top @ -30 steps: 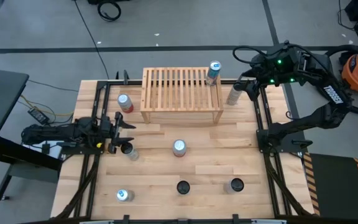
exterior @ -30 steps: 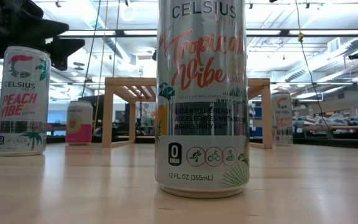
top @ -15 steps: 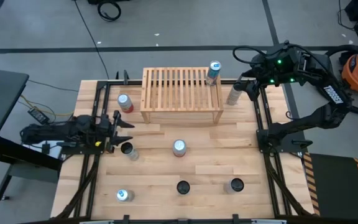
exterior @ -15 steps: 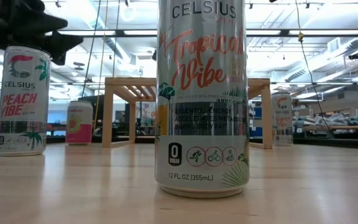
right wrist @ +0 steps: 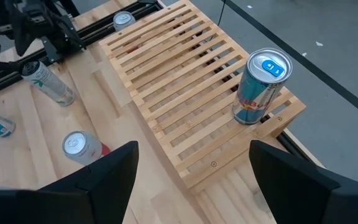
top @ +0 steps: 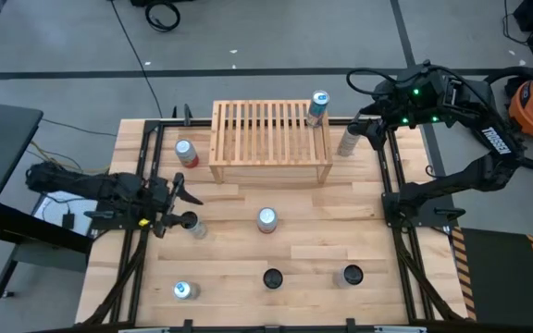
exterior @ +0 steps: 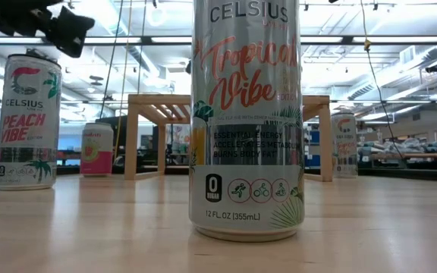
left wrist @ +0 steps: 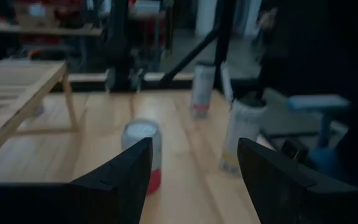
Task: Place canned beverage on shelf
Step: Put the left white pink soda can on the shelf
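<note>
Wooden slatted shelf (top: 270, 141) at the tabletop's (top: 322, 250) far middle, one blue-topped can (top: 318, 107) upright on its far right corner. Left pincer (top: 179, 198) raised over the left side, fingers apart, empty, beside a dark-topped can (top: 191, 223) yet apart from it. Right pincer (top: 370, 125) raised past the shelf's right end, fingers apart, holding nothing, a silver can (top: 348, 141) just beside it. Red can (top: 186, 153) left of the shelf. Silver-topped can (top: 266, 220) near the middle, in front of the shelf. Three more cans along the near edge: one light-topped (top: 184, 290), two dark-topped (top: 273, 277) (top: 351, 275). From tabletop level, tall "Tropical Vibe" can (exterior: 247, 114) filling the foreground, "Peach Vibe" can (exterior: 27, 121) to its left, shelf legs behind.
</note>
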You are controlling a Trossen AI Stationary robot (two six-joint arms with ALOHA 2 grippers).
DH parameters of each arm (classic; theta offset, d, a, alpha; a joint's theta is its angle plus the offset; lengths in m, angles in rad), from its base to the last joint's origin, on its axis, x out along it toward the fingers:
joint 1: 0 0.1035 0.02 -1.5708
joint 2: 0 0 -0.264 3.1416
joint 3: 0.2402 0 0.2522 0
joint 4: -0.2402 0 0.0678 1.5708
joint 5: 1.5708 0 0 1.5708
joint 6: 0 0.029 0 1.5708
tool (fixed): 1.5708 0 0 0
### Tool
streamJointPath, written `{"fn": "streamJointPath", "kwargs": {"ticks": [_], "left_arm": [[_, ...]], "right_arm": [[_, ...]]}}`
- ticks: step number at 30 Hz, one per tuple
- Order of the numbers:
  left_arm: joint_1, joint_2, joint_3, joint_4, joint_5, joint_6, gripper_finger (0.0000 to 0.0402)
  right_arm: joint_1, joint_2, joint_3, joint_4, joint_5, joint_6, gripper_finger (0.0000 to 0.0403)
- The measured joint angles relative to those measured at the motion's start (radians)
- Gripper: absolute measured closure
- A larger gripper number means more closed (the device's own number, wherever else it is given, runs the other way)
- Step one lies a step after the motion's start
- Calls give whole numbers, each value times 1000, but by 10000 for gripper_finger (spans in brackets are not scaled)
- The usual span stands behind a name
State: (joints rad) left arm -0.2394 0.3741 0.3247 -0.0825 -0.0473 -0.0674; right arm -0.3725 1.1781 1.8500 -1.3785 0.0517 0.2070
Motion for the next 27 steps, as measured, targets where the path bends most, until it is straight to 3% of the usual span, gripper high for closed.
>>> {"fn": "streamJointPath", "kwargs": {"ticks": [5,12,17,27], "left_arm": [[-50,69,63,-98,-119,1,159],[-80,92,119,-166,-125,-3,159],[-97,93,146,-252,-144,-96,159],[-122,97,146,-241,-143,-120,159]], "right_arm": [[0,0,0,0,0,0,86],[0,0,0,0,0,0,86],[0,0,0,0,0,-6,86],[0,0,0,0,0,-24,86]]}}
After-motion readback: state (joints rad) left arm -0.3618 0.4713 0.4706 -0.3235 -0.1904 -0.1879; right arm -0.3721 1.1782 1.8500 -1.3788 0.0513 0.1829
